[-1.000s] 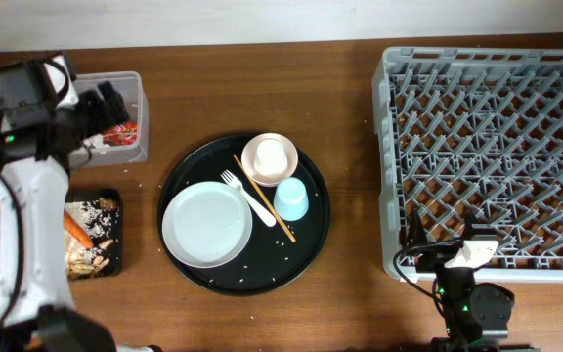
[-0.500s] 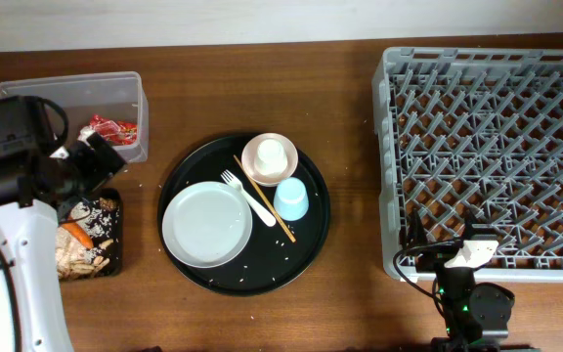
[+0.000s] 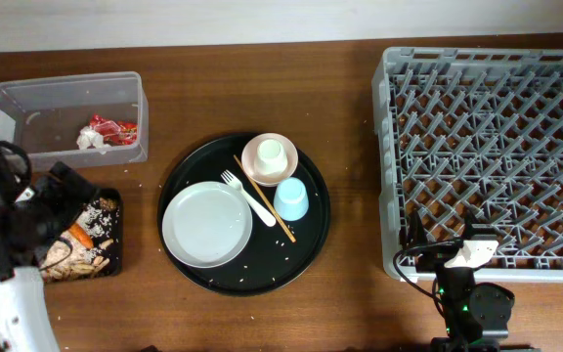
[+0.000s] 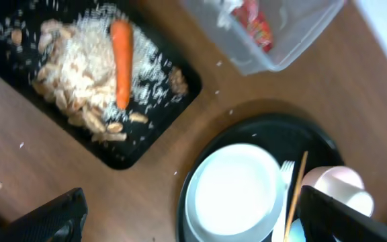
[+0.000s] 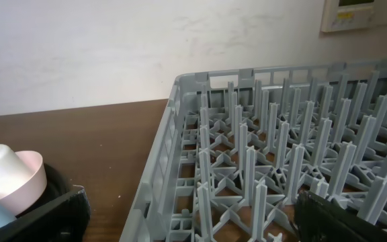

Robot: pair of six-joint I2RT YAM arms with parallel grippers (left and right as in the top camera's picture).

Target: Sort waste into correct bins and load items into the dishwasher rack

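Note:
The clear tub holds the crumpled red-and-white wrapper. The shallow black tray holds rice and the orange carrot. My left gripper is open and empty above that tray's left part. In the left wrist view I see the carrot, rice, tub and wrapper. The plate, pinkish bowl with cream cup, blue cup, fork and chopsticks sit on the round tray. My right gripper is open at the grey rack.
The large round black tray lies mid-table between the bins and the rack. Loose rice grains dot the wood. My left arm covers the table's front left. The rack's near wall stands right before my right gripper.
My left arm has drawn back from the clear tub toward the front left, over the black tray. The wrapper stays in the tub. The right arm has not moved.

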